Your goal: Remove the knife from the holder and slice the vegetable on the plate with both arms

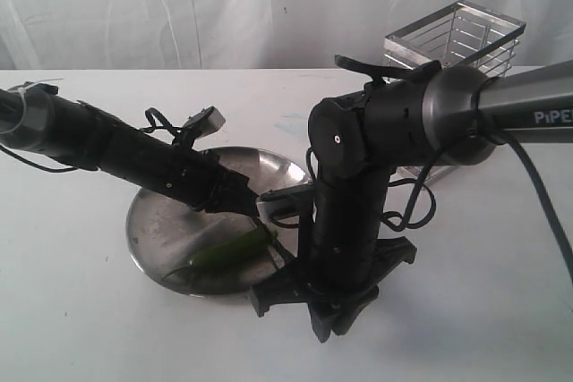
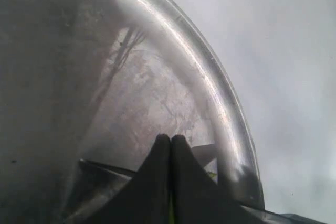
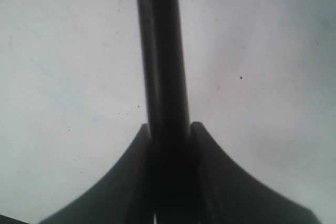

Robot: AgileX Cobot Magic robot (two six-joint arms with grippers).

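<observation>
**Knife out, slicing step in hand**

The right gripper [image 3: 169,145] is clenching the knife [image 3: 163,51] handle at lower centre. The left gripper [image 2: 170,145] is shut at the knife blade, just above the vegetable [image 1: 231,252] on the plate [image 1: 148,221] — fingers together. The holder [image 1: 457,38] is standing upper right. Next, probably — lowering the blade across the chili.

Even, diffuse light, fairly bright; white table [image 1: 81,310] slightly washed out, shadows soft and faint. Exterior view low-res, mildly grainy. Plate [image 2: 220,93] rim shows a long glare streak in left wrist view, surface hazy. Both wrist views soft; close fingers [image 2: 157,182] and knife [image 3: 163,51] handle blurred, near-black silhouettes, no detail.
</observation>
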